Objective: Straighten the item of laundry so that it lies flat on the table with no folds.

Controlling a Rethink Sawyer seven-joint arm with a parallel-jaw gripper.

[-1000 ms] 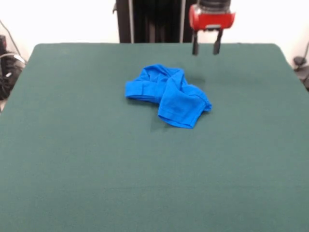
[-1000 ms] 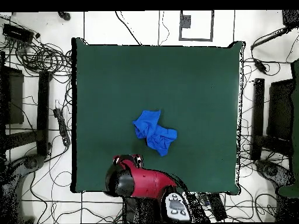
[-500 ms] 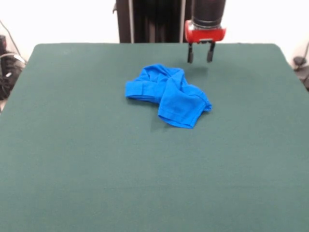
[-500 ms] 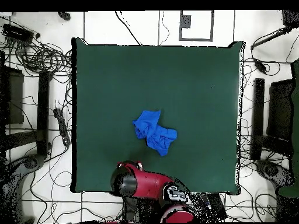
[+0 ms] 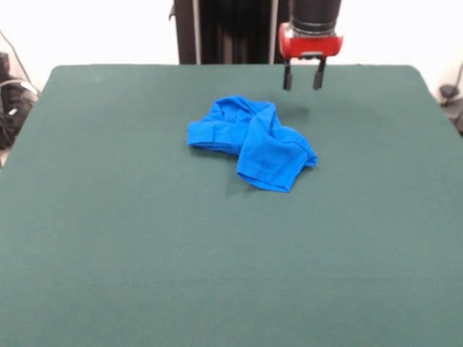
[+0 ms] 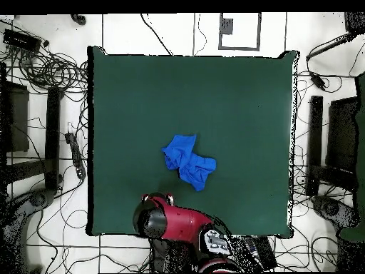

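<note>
The item of laundry [image 5: 252,142] is a bright blue shirt, crumpled in a heap with folds, a little beyond the middle of the dark green table [image 5: 145,238]. No print shows on it. In the overhead view the same laundry [image 6: 188,161] lies near the table [image 6: 235,100] centre. My gripper [image 5: 302,78] hangs open above the table, behind and to the right of the heap, holding nothing. From overhead, the gripper [image 6: 157,198] sits below-left of the shirt, apart from it.
Cables and dark equipment [image 6: 50,107] lie on the floor around the table in the overhead view. A black pedestal [image 5: 224,32] stands behind the far edge.
The gripper came down and shifted left toward the shirt, then rose slightly and edged back right. The shirt has not moved.
</note>
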